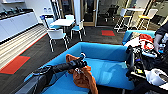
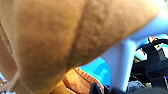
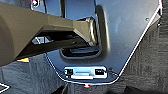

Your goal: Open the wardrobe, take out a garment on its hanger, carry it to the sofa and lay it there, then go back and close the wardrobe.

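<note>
Left arm reaching in over one blue sofa [image 1: 110, 53], left gripper [image 1: 82, 60] at rust-orange hoodie [image 1: 83, 76]. Hoodie hanging from gripper end, draping down onto sofa seat edge; jaws' opening impossible to tell. White hanger [image 2: 120, 65] showing beside orange cloth in left wrist view. Right jaws: cannot tell. Behind sofa: one white table [image 1: 62, 22], four chairs around it.

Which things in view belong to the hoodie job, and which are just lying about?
Job:
- rust-orange hooded sweatshirt, hanging over the seat
- thin white hanger, at the left gripper
- bright blue upholstered sofa

Lying about:
- white table with white-and-blue chairs
- red floor patches
- red and white clothes heaped to the right
</note>
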You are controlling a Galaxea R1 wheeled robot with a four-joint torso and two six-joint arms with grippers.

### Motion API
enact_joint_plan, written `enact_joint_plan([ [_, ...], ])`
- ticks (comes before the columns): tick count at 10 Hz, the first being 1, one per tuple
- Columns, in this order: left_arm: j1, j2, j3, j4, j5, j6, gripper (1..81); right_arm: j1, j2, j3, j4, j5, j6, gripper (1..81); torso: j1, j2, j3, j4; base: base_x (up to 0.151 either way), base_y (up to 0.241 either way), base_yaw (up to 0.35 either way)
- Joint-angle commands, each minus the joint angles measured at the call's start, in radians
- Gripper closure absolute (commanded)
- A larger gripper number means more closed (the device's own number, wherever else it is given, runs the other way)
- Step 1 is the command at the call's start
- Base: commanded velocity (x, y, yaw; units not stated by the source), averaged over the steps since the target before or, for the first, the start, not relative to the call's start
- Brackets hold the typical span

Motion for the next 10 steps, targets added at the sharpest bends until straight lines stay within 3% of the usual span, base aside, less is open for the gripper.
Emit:
enact_joint_plan([
  [1,-0.177,-0.047,0.032,0.032,-0.014,0.017,81.1,-0.003,0.0,0.007,-0.01,-0.055,-0.003,1.0,0.0,0.0,0.0,0.092,0.0,0.0,0.0],
  [3,-0.155,-0.098,0.069,0.032,-0.014,0.017,81.1,-0.002,0.0,0.006,-0.01,-0.055,-0.003,1.0,0.0,0.0,0.0,0.163,0.0,0.0,0.0],
  [4,-0.144,-0.123,0.084,0.033,-0.012,0.017,81.1,-0.002,0.0,0.006,-0.01,-0.055,-0.003,1.0,0.0,0.0,0.0,0.102,0.0,0.0,0.0],
  [5,-0.126,-0.15,0.097,0.035,-0.012,0.02,81.1,0.0,0.0,0.006,-0.01,-0.055,-0.001,1.0,0.0,0.0,0.0,0.138,0.0,0.0,0.0],
  [6,-0.103,-0.182,0.109,0.053,-0.014,0.025,81.1,0.0,0.001,0.006,-0.01,-0.055,-0.001,1.0,0.0,0.0,0.0,0.159,0.0,0.0,0.0],
  [10,-0.014,-0.262,0.129,0.075,-0.017,0.025,81.1,0.0,0.003,0.006,-0.008,-0.055,-0.001,1.0,0.0,0.0,0.0,0.167,0.0,0.0,0.0],
])
